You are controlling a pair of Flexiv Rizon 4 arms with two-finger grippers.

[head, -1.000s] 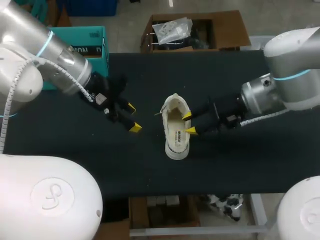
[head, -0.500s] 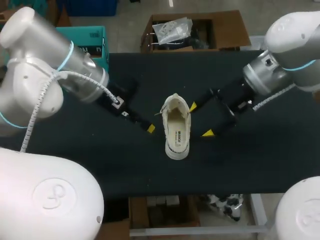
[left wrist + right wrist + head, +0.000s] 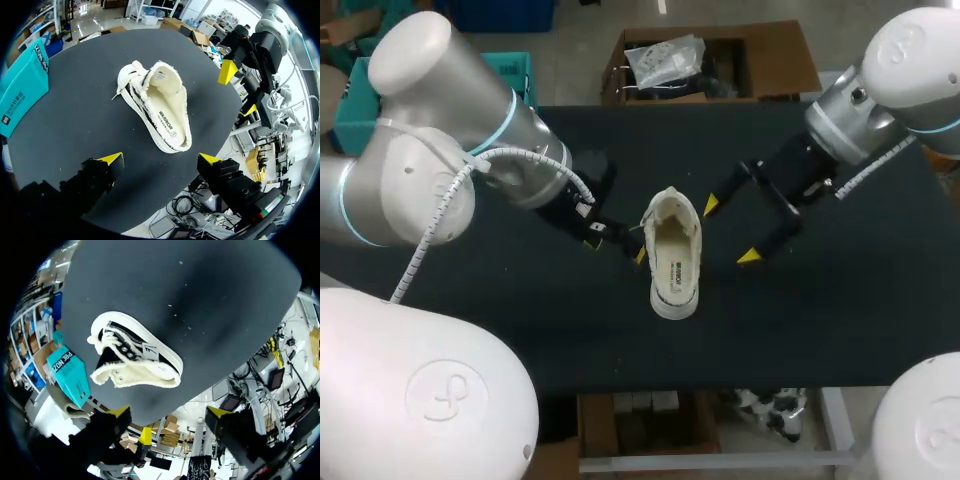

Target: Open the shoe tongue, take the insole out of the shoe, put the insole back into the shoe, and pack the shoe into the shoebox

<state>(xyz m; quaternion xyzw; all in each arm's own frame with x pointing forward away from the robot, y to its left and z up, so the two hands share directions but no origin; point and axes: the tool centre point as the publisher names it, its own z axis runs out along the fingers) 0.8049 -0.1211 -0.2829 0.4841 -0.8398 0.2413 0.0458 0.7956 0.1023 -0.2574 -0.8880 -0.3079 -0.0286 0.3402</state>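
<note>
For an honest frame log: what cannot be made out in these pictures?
Shoebox: head view, my left arm hides most of it; lid state unclear.
Insole: left wrist view, its front lies hidden under the shoe upper.
Shoe tongue: no view separates it from the laces; open or not, unclear.

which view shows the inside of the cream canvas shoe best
The left wrist view: the cream canvas shoe lies close, its opening and insole facing the camera. The head view also looks into the shoe from above, but from farther off. The right wrist view shows mostly its side, sole and laces.
</note>
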